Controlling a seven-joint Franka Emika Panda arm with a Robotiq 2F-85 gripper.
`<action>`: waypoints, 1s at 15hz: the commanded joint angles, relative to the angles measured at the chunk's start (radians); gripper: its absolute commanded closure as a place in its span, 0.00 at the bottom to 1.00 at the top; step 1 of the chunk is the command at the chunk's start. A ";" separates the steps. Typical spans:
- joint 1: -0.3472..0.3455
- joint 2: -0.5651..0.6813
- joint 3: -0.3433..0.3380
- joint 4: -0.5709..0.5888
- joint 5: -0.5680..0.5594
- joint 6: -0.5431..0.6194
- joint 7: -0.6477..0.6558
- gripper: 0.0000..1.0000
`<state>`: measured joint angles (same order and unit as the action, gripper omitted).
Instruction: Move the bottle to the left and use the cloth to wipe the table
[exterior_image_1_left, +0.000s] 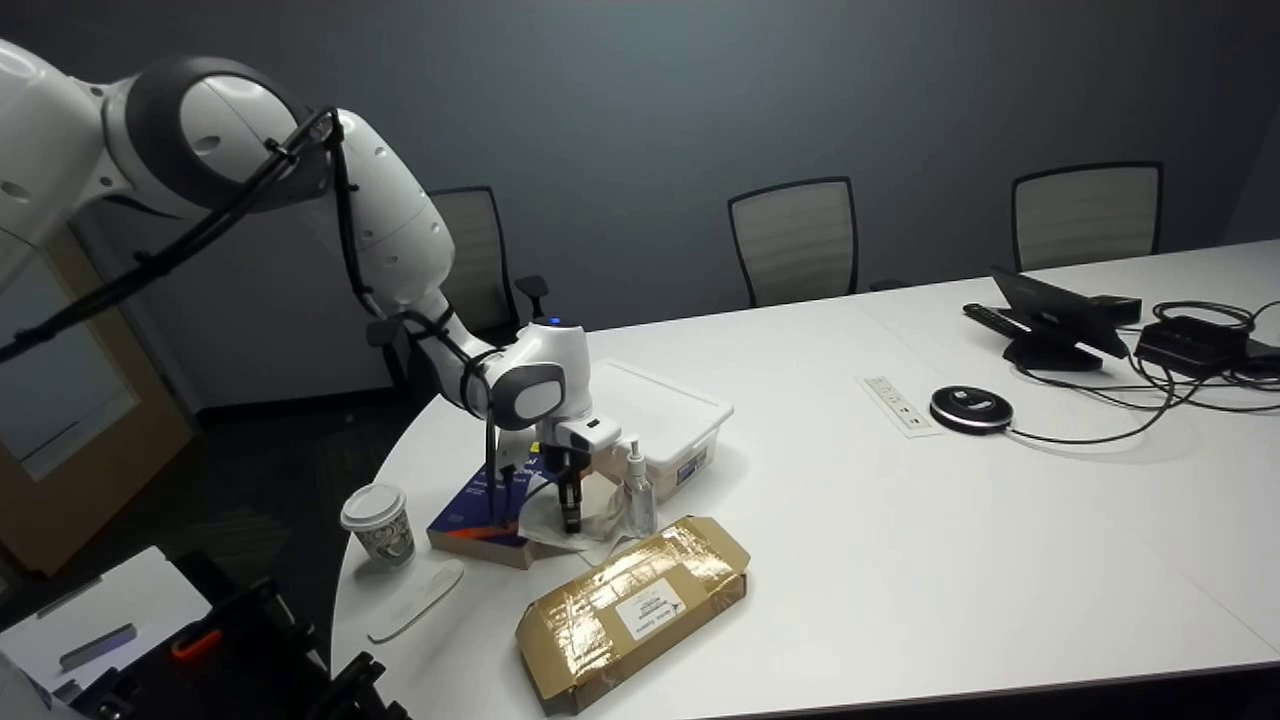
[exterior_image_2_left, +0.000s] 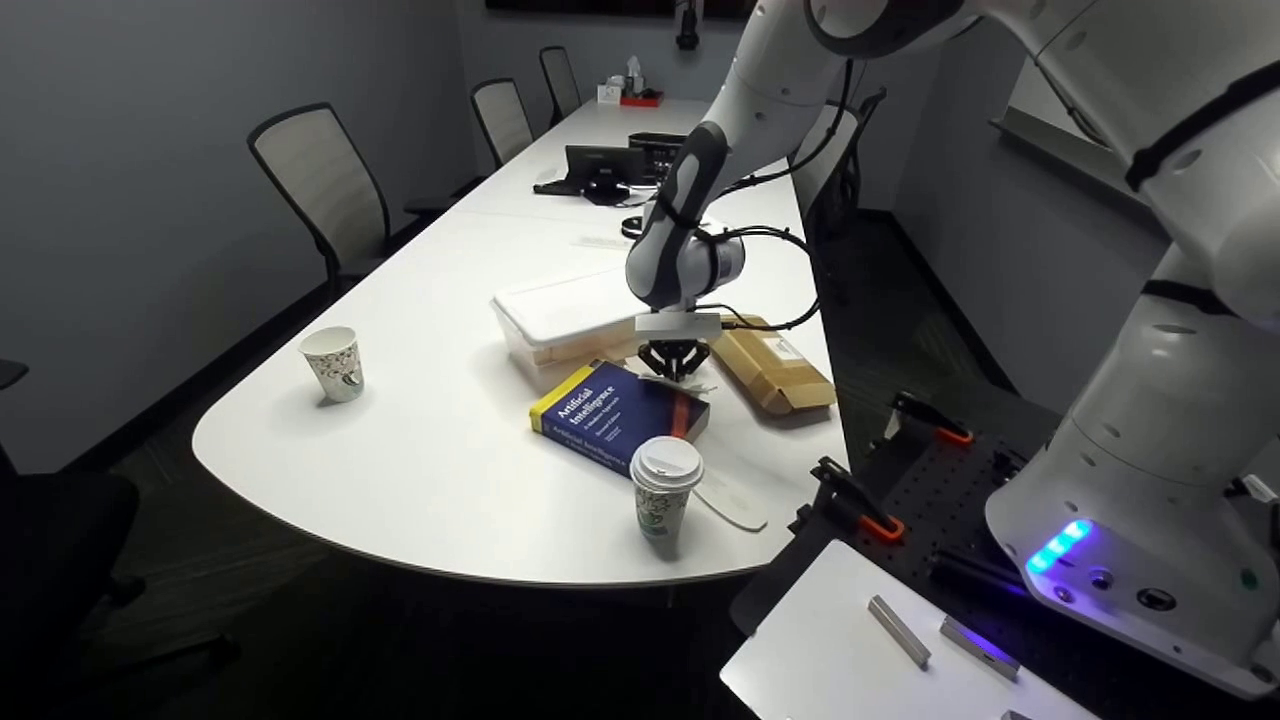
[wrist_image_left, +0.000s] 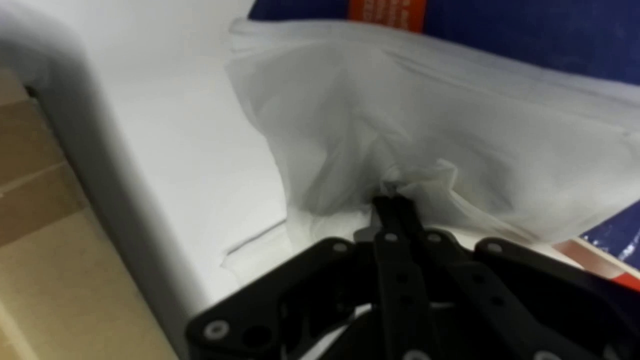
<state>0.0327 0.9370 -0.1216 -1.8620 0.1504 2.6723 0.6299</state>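
Note:
The cloth (wrist_image_left: 450, 110) is white and thin, bunched at the fingertips and spread partly over a blue book in the wrist view. My gripper (wrist_image_left: 394, 200) is shut on it, black fingers together. Seen in an exterior view, the gripper (exterior_image_1_left: 571, 525) points down with the cloth (exterior_image_1_left: 543, 520) around its tips, low beside the book. Just past the cloth stands the bottle (exterior_image_1_left: 641, 508), upright, slim and clear with a pale pump top. It does not show in the wrist view, nor in the exterior view where the gripper (exterior_image_2_left: 677, 376) is seen over the white table (exterior_image_2_left: 420, 470).
A blue book (exterior_image_2_left: 618, 412) lies beside the gripper, and a cardboard box (exterior_image_1_left: 635, 610) on its other side. A lidded plastic bin (exterior_image_1_left: 650, 400) stands behind the bottle. A lidded cup (exterior_image_2_left: 665, 490), a flat white piece (exterior_image_1_left: 418, 600) and a paper cup (exterior_image_2_left: 335, 362) are on the table.

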 joint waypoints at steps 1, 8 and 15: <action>0.001 -0.028 0.009 -0.032 0.036 0.033 -0.035 0.99; -0.013 -0.026 0.039 -0.030 0.066 0.016 -0.081 0.99; 0.012 -0.046 0.024 -0.039 0.068 -0.024 -0.089 0.99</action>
<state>0.0316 0.9338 -0.0945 -1.8666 0.1888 2.6837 0.5554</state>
